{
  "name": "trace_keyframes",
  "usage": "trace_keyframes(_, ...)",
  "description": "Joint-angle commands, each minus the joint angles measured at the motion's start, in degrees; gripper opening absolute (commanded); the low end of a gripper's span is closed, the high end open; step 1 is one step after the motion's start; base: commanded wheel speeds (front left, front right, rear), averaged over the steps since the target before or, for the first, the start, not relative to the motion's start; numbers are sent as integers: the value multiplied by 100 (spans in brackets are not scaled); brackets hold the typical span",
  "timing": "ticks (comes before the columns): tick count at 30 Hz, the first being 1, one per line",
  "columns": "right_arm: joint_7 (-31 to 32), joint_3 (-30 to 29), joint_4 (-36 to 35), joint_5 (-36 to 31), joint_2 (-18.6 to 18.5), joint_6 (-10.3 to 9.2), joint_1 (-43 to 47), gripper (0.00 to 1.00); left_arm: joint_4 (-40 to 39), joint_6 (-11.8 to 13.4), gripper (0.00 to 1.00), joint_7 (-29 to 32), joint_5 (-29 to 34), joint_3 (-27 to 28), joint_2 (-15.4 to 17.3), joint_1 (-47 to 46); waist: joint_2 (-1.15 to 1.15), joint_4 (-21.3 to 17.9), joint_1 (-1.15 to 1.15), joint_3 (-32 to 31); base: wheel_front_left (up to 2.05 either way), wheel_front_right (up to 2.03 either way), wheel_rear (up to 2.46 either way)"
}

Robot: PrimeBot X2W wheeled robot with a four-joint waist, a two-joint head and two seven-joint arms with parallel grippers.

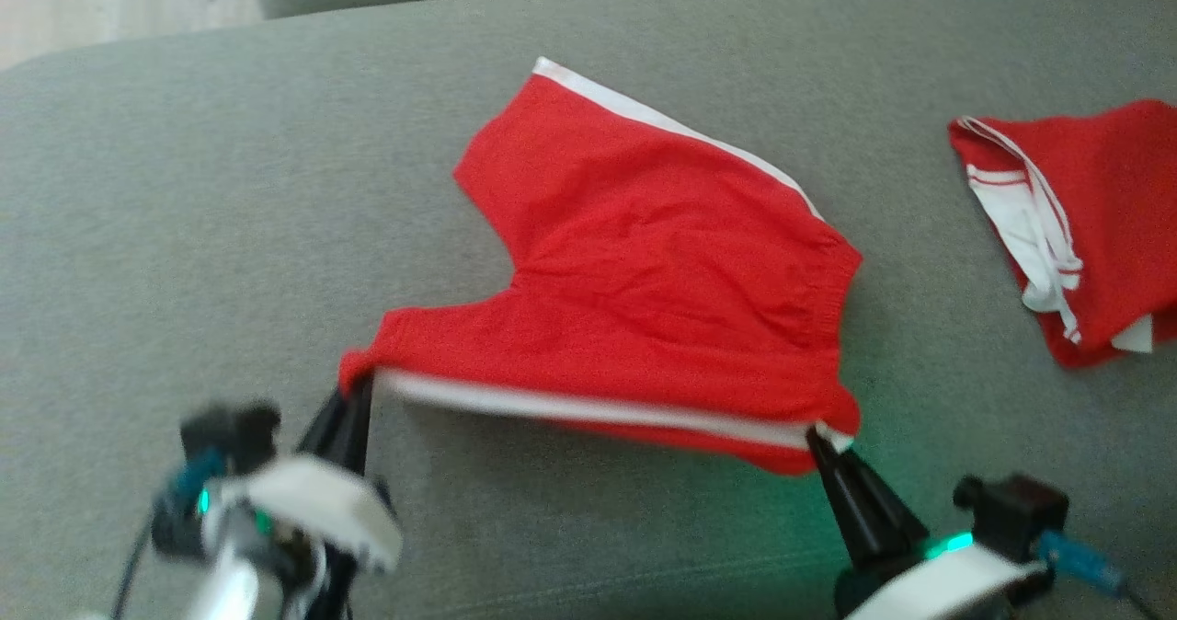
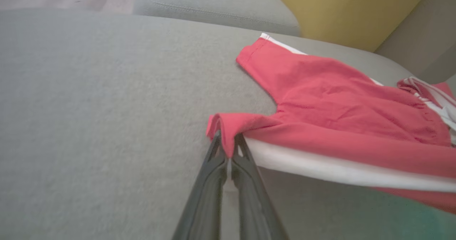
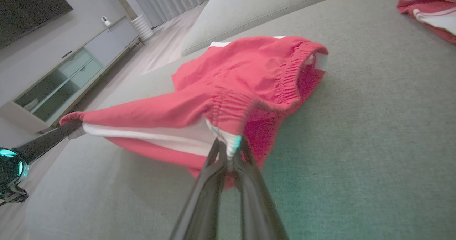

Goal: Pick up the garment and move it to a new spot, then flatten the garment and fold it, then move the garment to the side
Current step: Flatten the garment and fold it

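The garment is a pair of red shorts with white side stripes, spread on a grey sofa cushion. Its near edge is lifted and stretched taut between both grippers. My left gripper is shut on the hem corner of the near leg, seen close in the left wrist view with red cloth draped over the fingertips. My right gripper is shut on the waistband corner; the right wrist view shows this pinch with the elastic waistband bunched behind. The left gripper also shows there at the far end of the stripe.
A second red and white garment lies folded at the right of the cushion. A yellow cushion stands behind in the left wrist view. A TV cabinet and floor lie beyond the sofa's edge.
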Motion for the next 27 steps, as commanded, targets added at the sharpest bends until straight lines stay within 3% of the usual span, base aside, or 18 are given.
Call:
trace_keyframes(1,135,76,-252,199,15,-4,-388,0,-131,-66,0,202,-129,242,79,-716,0,-195,0,159,0,0,0)
trace_keyframes(6,451,37,-150,1099,226,-4,-1163,0,476,-375,0,944,-350,233,195,-2092,0,-597,0,643,0,0,0)
trace_keyframes(14,433,61,576,2370,383,-4,-2625,0,2248,-824,0,2029,-401,120,478,-4337,0,-1264,0,1346,0,0,0)
trace_keyframes(18,325,226,973,2749,408,-4,-3119,0,2949,-937,0,2111,-336,68,513,-4993,0,-1498,0,1520,0,0,0)
trace_keyframes(25,-227,871,1703,3580,423,-4,-3921,0,4342,-1114,0,1719,-185,-29,502,-6001,0,-1890,0,1764,0,0,0)
trace_keyframes(26,-304,993,1793,3674,424,-4,-4004,11,4512,-1141,0,1629,-166,-42,514,-6089,0,-1934,0,1782,0,0,0)
trace_keyframes(27,-366,1107,1880,3766,424,-4,-4073,52,4667,-1174,0,1537,-153,-61,510,-6168,0,-1962,0,1797,0,0,0)
